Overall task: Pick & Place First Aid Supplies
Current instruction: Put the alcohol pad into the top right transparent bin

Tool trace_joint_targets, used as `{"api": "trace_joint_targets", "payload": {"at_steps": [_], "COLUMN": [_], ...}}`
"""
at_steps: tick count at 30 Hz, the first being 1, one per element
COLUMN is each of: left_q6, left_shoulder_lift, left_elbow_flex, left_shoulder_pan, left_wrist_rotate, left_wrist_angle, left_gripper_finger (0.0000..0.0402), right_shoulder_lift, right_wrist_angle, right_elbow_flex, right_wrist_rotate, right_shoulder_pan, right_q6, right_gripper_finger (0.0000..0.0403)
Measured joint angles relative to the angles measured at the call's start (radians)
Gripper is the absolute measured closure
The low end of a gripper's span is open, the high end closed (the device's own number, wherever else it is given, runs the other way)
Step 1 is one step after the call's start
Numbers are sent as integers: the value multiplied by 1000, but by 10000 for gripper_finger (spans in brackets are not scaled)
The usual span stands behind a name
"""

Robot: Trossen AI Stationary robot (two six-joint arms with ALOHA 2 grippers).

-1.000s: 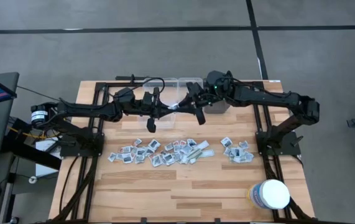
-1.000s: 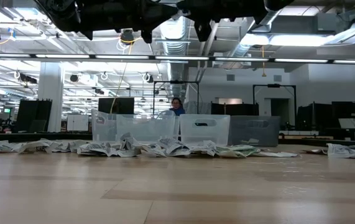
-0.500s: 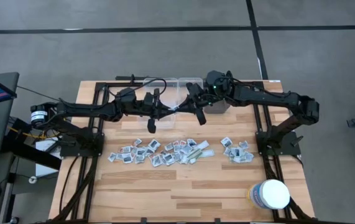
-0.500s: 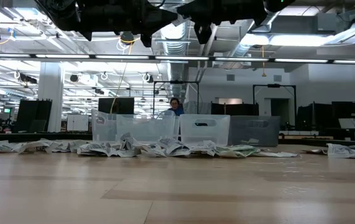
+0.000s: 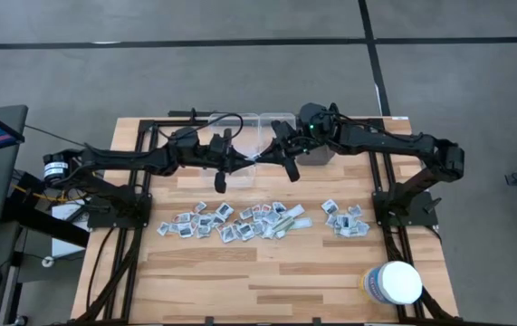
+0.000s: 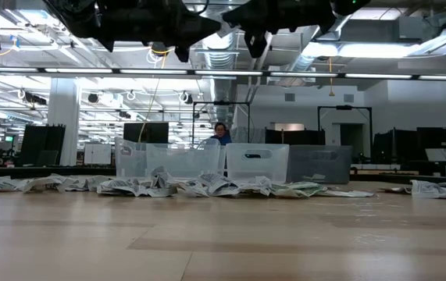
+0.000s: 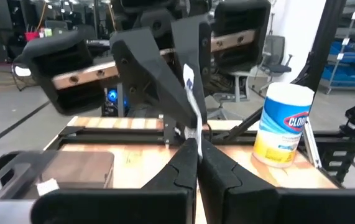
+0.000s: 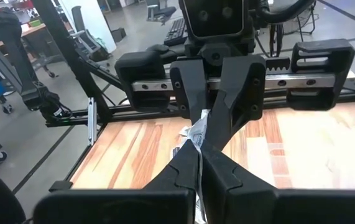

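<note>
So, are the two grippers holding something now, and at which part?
Yes: both grippers pinch one small packet in the air between them. The left gripper holds one end and the right gripper the opposite end, both jaws shut.

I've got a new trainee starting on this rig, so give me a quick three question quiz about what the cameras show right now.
1. True or false: the left hand and the right hand meet in mid-air, both shut on one small white packet.
2. Where does the big white round tub with the blue-yellow label stand?
A. in a clear plastic bin
B. on the wooden table at its near right corner
C. among the scattered packets
3. Fill in: both hands hover above the ____ at the table's far edge.

Key: 1 true; 2 B; 3 bins
</note>
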Motion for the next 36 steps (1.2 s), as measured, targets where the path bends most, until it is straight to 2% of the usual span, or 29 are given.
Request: {"api": "trace_joint_targets", "payload": {"at_steps": [10,13,22,29,36], "left_q6": [-19,-49,-54,-52,-49], "left_shoulder_lift": [-19,-17,-85,-180,-225], "left_elbow_flex": [-6,-7,-6,-5,-4], "left_shoulder_pan": [67,90,128,148,151], "left_wrist_rotate": [-16,-56,-58,-57,-56], "left_wrist_angle": [-144,-179,-171,-170,-168], "left_gripper_finger": [394,389,367,368,368], "right_shoulder_lift": [-6,-7,-2,-2,133], "right_wrist_angle": [-1,-5,-172,-280,-307], "right_elbow_flex": [3,3,3,3,2], "right_wrist_rotate": [-19,-11,125,158,154], "right_shoulder_pan": [-31,-54,-168,-254,-284], "right_q6": [-21,-21,-29,-27,9], "right_gripper_finger": [402,403,403,403,403]}}
